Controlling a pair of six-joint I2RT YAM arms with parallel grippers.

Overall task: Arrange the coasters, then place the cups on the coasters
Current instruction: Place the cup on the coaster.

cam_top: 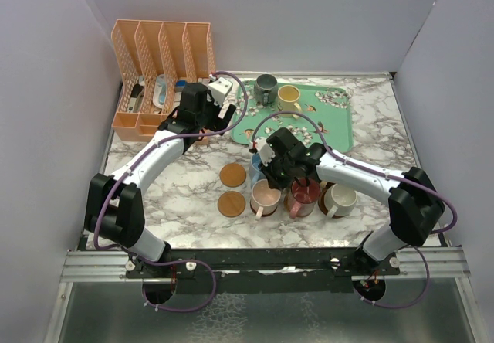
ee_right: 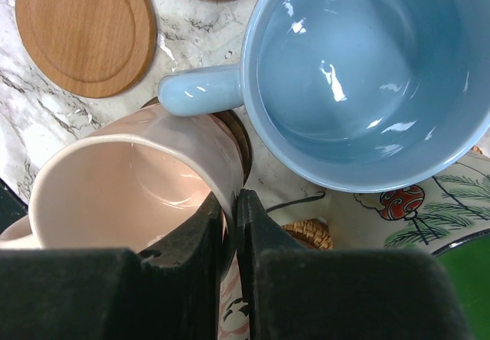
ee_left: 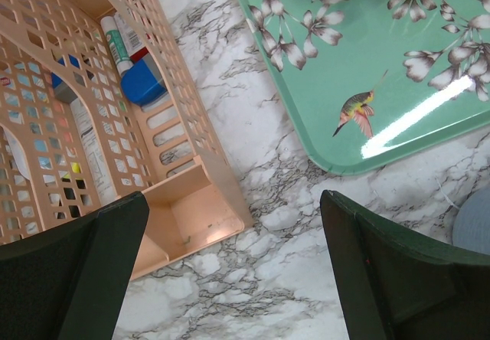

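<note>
From above, the pink cup (cam_top: 265,197), dark red cup (cam_top: 302,196) and white cup (cam_top: 340,198) stand in a near row with two bare coasters (cam_top: 232,175) to their left, while the grey cup (cam_top: 267,88) and yellow cup (cam_top: 289,96) wait on the far tray (cam_top: 343,127), so I judge the job well over half done. In the left wrist view, the left jaws stand wide apart, empty, over the tabletop (ee_left: 306,225) beside the orange organizer (ee_left: 176,210). In the right wrist view, the right jaws pinch the pink cup's wall; it rests on a dark coaster (ee_right: 239,137) just beside the blue cup (ee_right: 360,72).

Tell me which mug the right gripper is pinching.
The pink mug: the right gripper clamps its rim, while the blue mug beside it sits ungripped.
</note>
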